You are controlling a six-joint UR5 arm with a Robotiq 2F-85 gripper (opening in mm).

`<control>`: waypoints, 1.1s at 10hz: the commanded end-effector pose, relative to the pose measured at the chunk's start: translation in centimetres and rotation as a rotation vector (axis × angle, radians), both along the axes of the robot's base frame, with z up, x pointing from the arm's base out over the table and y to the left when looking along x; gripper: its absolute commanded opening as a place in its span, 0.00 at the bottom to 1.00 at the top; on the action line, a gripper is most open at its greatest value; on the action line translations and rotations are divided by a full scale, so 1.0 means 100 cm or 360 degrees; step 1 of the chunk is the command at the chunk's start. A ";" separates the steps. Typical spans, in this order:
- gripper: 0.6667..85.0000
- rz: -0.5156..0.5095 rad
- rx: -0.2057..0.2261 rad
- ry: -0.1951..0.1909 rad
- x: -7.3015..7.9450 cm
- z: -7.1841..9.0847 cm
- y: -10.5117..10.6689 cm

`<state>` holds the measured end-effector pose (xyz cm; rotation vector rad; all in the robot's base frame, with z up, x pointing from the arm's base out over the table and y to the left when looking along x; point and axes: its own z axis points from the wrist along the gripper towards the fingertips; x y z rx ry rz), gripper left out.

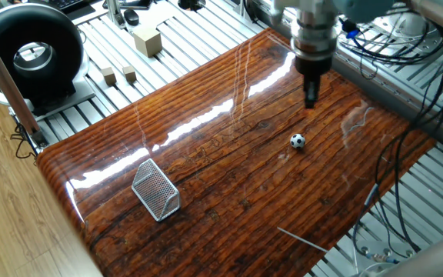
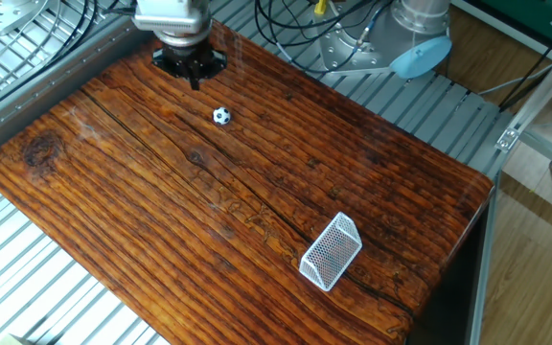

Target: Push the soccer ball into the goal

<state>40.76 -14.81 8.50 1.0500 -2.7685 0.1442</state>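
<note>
The soccer ball (image 1: 298,141) is a tiny white ball with black patches on the wooden board; it also shows in the other fixed view (image 2: 220,116). The goal (image 1: 156,189) is a small silver wire-mesh wedge near the board's left front corner; it shows in the other fixed view too (image 2: 332,252). My gripper (image 1: 311,100) hangs over the board just behind the ball, on the side away from the goal. Its fingers look closed together with nothing between them. It also shows in the other fixed view (image 2: 195,80).
A big black ring-shaped device (image 1: 31,54) stands off the board at the far left. Wooden cubes (image 1: 147,40) lie on the metal slats beside it. Cables (image 1: 394,100) hang over the board's right edge. The board (image 1: 229,185) ends on slatted metal at the back and right.
</note>
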 end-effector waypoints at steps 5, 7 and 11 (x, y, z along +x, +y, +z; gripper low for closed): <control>0.00 0.0302 0.0033 0.0071 -0.003 -0.037 -0.008; 0.00 0.0296 0.0081 0.0093 -0.004 -0.044 0.004; 0.00 0.0299 0.0078 0.0101 -0.005 -0.052 0.017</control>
